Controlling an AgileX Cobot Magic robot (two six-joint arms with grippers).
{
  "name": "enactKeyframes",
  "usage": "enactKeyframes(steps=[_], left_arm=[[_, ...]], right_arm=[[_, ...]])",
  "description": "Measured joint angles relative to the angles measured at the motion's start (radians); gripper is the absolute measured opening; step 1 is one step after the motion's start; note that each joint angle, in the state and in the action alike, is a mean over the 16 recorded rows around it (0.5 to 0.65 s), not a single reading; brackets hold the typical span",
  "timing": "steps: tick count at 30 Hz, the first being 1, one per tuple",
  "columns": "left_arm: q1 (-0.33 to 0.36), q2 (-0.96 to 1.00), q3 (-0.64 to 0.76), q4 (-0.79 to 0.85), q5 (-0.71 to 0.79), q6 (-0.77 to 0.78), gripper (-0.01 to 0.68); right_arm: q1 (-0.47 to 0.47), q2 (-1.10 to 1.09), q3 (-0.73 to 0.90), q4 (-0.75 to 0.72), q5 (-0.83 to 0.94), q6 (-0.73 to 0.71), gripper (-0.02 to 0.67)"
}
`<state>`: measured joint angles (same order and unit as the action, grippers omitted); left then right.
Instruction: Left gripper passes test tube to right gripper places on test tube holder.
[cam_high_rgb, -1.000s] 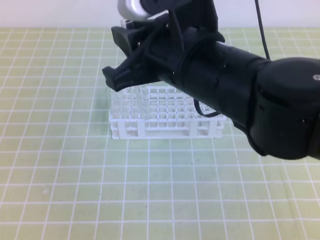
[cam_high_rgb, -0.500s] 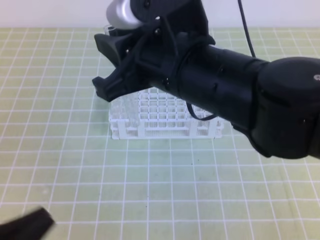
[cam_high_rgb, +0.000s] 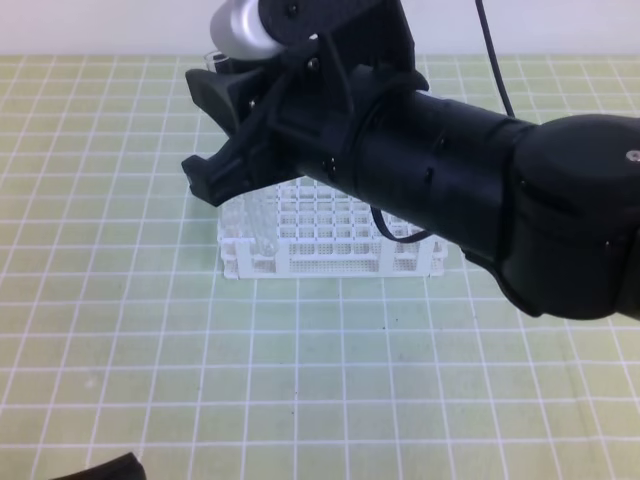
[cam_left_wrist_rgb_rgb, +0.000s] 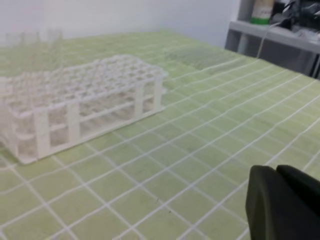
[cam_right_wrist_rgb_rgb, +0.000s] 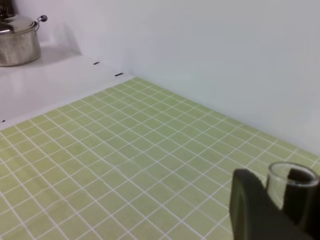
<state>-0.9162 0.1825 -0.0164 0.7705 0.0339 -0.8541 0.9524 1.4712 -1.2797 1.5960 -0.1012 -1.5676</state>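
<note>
1. Exterior high view: the right claw (cam_high_rgb: 205, 125) projects leftward from a bulky black arm that crosses the upper half of the frame, above the left end of the test tube holder (cam_high_rgb: 330, 240).
2. The test tube holder is a white lattice rack standing on the green gridded bench (cam_high_rgb: 300, 380), partly covered from above by the right arm.
3. A clear rim shows at the top of the right claw in this view, beside the grey metal cuff (cam_high_rgb: 240, 22).
4. Right wrist view: the test tube (cam_right_wrist_rgb_rgb: 291, 182) sits upright between the two black fingers (cam_right_wrist_rgb_rgb: 250, 205) of the right claw, its open round mouth uppermost. The jaws stand partly apart, closed on the tube.
5. The lower part of the tube is hidden by the fingers; how far it reaches down cannot be told.
6. Left wrist view: the left claw (cam_left_wrist_rgb_rgb: 280, 200) appears at the lower right corner with its fingers pressed together and nothing between them.
7. In the exterior high view only a black tip of the left claw shows, at the bottom left edge, well apart from the holder.
8. Left wrist view: other clear tubes (cam_left_wrist_rgb_rgb: 35, 55) stand upright in the far left end of the holder.
9. Right wrist view: a metal pot (cam_right_wrist_rgb_rgb: 19, 42) stands on a white shelf (cam_right_wrist_rgb_rgb: 55, 80) beyond the bench.
</note>
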Motion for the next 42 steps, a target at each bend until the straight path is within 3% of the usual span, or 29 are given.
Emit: enactKeyframes(steps=[10,26,36,42], left_arm=[[0.001,-0.001,0.005,0.010,0.068,-0.033,-0.001],[0.030,0.021,-0.070,-0.156,0.408,-1.245,-0.002],[0.029,0.019,-0.070,-0.121,0.505,-1.282,-0.002],[0.029,0.020,-0.070,-0.104,0.550,-1.281,-0.002]], right_arm=[[0.000,0.000,0.000,-0.001,0.000,0.001,0.099],[0.000,-0.002,0.000,-0.004,0.018,0.001,0.099],[-0.002,-0.002,0.000,-0.031,0.027,0.034,0.099],[-0.011,-0.002,0.000,-0.314,0.030,0.320,0.099]])
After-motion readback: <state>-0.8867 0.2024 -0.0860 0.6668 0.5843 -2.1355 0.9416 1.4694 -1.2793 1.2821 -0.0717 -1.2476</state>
